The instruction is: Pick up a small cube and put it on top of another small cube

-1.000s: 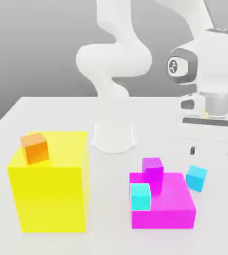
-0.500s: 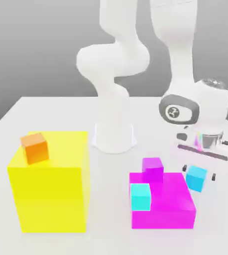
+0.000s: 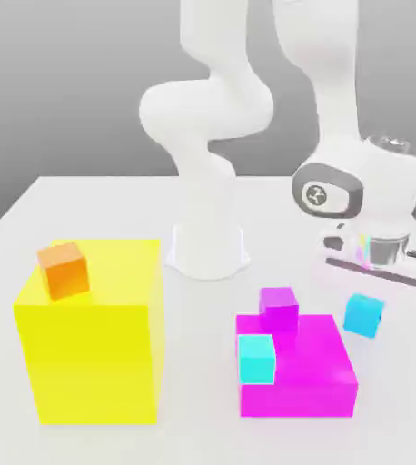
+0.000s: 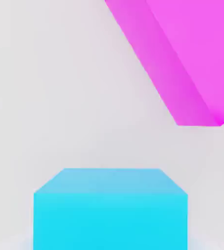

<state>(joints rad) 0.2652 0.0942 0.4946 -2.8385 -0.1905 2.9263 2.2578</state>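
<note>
One small cyan cube (image 3: pixel 363 318) hangs tilted just above the table, off the right side of the big magenta block (image 3: pixel 312 363) in the exterior view. My gripper (image 3: pixel 364 307) is shut on it from above. The hand view has this cube (image 4: pixel 110 210) close up, with the magenta block (image 4: pixel 182 53) beyond it. The other small cyan cube (image 3: pixel 256 357) sits at the magenta block's front left corner; whether it rests on the block or against it I cannot tell.
A small magenta cube (image 3: pixel 279 309) sits at the magenta block's back edge. A large yellow block (image 3: pixel 94 354) with a small orange cube (image 3: pixel 64 270) on top stands at the exterior view's left. The arm's white base (image 3: pixel 208 250) is behind, mid-table.
The hand came down over the right cyan cube and its fingers shut on it. The hand has since risen slightly, and the cube has come up with it.
</note>
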